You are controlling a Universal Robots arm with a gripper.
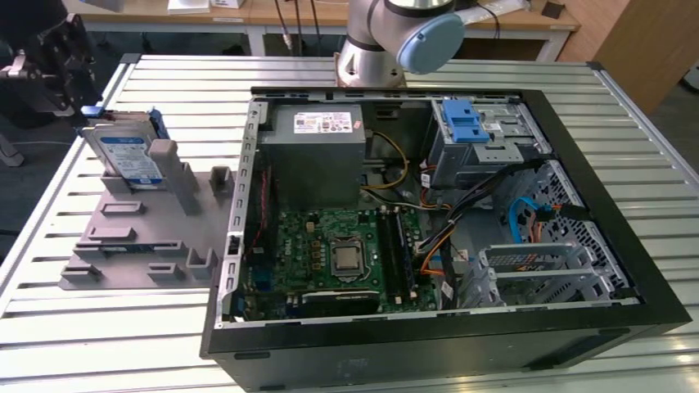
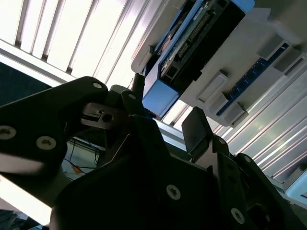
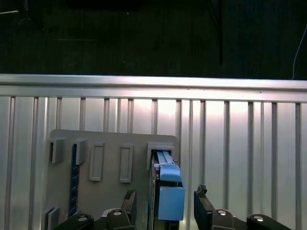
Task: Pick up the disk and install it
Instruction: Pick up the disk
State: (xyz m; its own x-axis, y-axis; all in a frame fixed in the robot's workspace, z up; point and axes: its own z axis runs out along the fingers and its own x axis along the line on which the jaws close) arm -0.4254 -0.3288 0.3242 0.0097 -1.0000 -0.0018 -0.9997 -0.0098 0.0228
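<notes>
1 disk, 1 grey holder, 1 open PC case. Disk: silver w/ blue-white label, blue frame. It stands on edge in holder on tabletop, at exterior view's left of case. Jaws part open, straddling disk's blue end in first wrist view, gaps both sides.

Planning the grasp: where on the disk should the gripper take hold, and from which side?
The disk stands on edge in the grey holder, lower part covered, so probably pinch its broad faces near the exposed top edge, coming down from above.
</notes>
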